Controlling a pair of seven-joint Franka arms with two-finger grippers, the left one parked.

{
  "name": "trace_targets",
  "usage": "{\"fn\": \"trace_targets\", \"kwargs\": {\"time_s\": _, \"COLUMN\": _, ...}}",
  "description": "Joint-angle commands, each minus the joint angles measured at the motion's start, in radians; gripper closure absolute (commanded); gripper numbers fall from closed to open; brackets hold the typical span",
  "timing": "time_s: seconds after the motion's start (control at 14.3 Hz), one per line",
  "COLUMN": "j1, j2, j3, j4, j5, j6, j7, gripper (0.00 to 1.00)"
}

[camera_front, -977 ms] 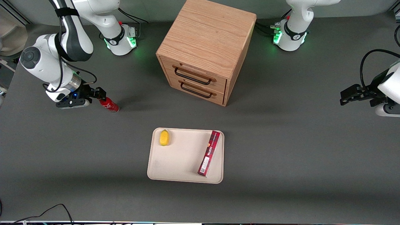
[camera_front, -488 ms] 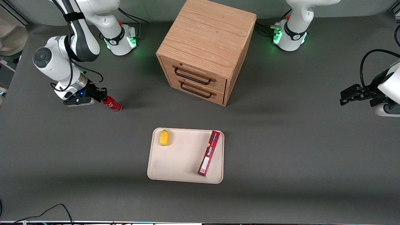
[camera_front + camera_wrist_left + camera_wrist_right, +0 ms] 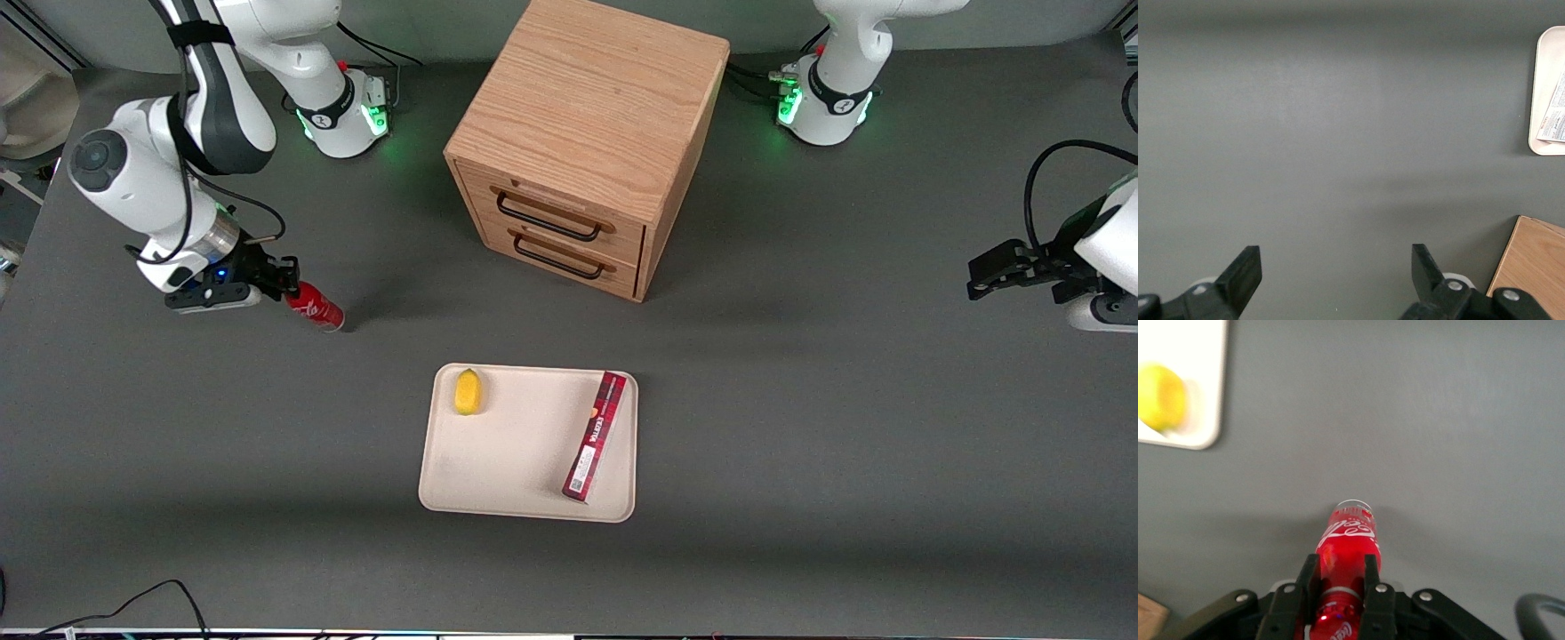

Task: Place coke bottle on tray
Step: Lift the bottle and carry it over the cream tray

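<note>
Right arm: glossy white shells, dark grey joint bands, round grey end cap, silver wrist ring. Black cable loops along the forearm; a black strap wraps the upper link. Gripper black, with small blue light at its mount. Base white, glowing green, red button on top.

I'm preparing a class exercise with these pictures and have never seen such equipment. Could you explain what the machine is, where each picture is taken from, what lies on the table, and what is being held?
These are robot arms on a grey table. One picture looks down from the front; the others come from cameras on the arms' wrists. The working arm's claw is shut on the coke bottle, held over its own end of the table. A wooden cabinet stands farther from the front camera than the beige tray, which holds a lemon and a dark-red box.
</note>
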Motion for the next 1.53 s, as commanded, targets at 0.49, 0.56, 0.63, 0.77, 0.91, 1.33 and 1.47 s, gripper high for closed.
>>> {"fn": "trace_targets", "kwargs": {"time_s": 0.49, "j1": 0.202, "j2": 0.627, "j3": 0.015, "j4": 0.955, "j5": 0.016, "j6": -0.235, "j7": 0.233, "gripper": 1.0}}
{"fn": "trace_targets", "kwargs": {"time_s": 0.56, "j1": 0.217, "j2": 0.671, "j3": 0.009, "j4": 1.0, "j5": 0.016, "j6": -0.235, "j7": 0.254, "gripper": 1.0}}
{"fn": "trace_targets", "kwargs": {"time_s": 0.63, "j1": 0.234, "j2": 0.707, "j3": -0.007, "j4": 1.032, "j5": 0.016, "j6": -0.235, "j7": 0.282, "gripper": 1.0}}
{"fn": "trace_targets", "kwargs": {"time_s": 0.77, "j1": 0.258, "j2": 0.763, "j3": -0.025, "j4": 1.089, "j5": 0.016, "j6": -0.234, "j7": 0.304, "gripper": 1.0}}
{"fn": "trace_targets", "kwargs": {"time_s": 0.91, "j1": 0.258, "j2": 0.803, "j3": -0.027, "j4": 1.104, "j5": 0.019, "j6": -0.222, "j7": 0.321, "gripper": 1.0}}
{"fn": "trace_targets", "kwargs": {"time_s": 1.33, "j1": 0.28, "j2": 0.868, "j3": -0.028, "j4": 1.129, "j5": 0.019, "j6": -0.168, "j7": 0.322, "gripper": 1.0}}
{"fn": "trace_targets", "kwargs": {"time_s": 1.47, "j1": 0.28, "j2": 0.876, "j3": -0.028, "j4": 1.129, "j5": 0.019, "j6": -0.162, "j7": 0.324, "gripper": 0.76}}
